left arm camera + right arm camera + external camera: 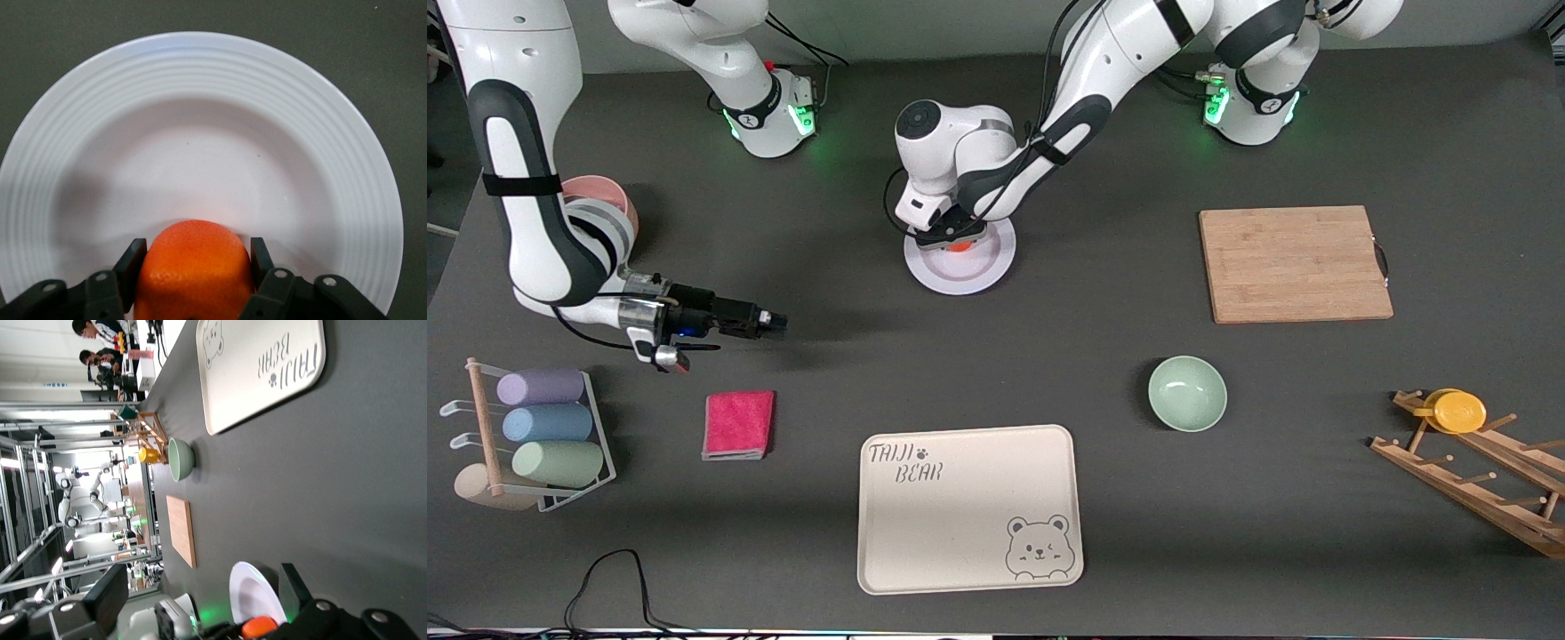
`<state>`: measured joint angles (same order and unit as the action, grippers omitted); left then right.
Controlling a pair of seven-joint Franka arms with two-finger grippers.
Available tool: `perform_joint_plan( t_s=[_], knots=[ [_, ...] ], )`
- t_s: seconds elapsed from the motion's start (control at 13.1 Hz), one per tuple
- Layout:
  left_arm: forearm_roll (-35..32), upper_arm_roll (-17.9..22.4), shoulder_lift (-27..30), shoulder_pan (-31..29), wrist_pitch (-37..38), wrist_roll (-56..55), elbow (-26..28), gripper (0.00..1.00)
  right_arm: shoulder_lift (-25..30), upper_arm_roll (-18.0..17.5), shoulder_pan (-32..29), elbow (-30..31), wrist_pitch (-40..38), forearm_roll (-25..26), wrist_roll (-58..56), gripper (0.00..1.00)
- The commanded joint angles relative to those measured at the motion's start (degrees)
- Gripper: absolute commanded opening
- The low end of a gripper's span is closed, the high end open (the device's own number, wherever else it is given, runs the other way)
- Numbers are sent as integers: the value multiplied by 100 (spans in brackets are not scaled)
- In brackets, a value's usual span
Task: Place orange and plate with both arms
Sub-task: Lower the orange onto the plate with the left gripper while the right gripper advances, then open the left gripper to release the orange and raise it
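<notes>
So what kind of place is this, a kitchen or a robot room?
Probably a robot lab: two white jointed robot arms work at a dark grey table, and the right wrist view shows metal frames.

You've got one small bright orange fruit, one round pale lavender-white plate, one mint-green bowl, one cream rectangular bear tray, one bamboo cutting board, one pink folded cloth.
</notes>
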<state>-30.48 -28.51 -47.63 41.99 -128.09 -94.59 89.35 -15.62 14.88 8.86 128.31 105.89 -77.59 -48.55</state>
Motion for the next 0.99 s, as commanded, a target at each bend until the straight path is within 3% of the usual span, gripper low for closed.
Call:
perform_joint_plan(
  t_s=[0.0,0.23,0.46,0.61,0.92],
  knots=[
    [-107,135,61,108,99,71,-102,100,488,50,45,756,-119,-317,-627,100],
    [94,-39,726,-138,783,283,-119,100,630,67,98,862,-226,-318,-743,100],
    [1189,-444,1807,-865,1819,1245,-110,100,639,41,124,1300,-244,-327,-1225,100],
    [1920,-462,2571,-1331,2444,2002,-110,100,621,41,185,1661,-261,-335,-1532,100],
    [3011,-436,3925,-2964,3666,3768,-110,100,183,41,528,1952,-244,-852,-2736,100]
  ],
)
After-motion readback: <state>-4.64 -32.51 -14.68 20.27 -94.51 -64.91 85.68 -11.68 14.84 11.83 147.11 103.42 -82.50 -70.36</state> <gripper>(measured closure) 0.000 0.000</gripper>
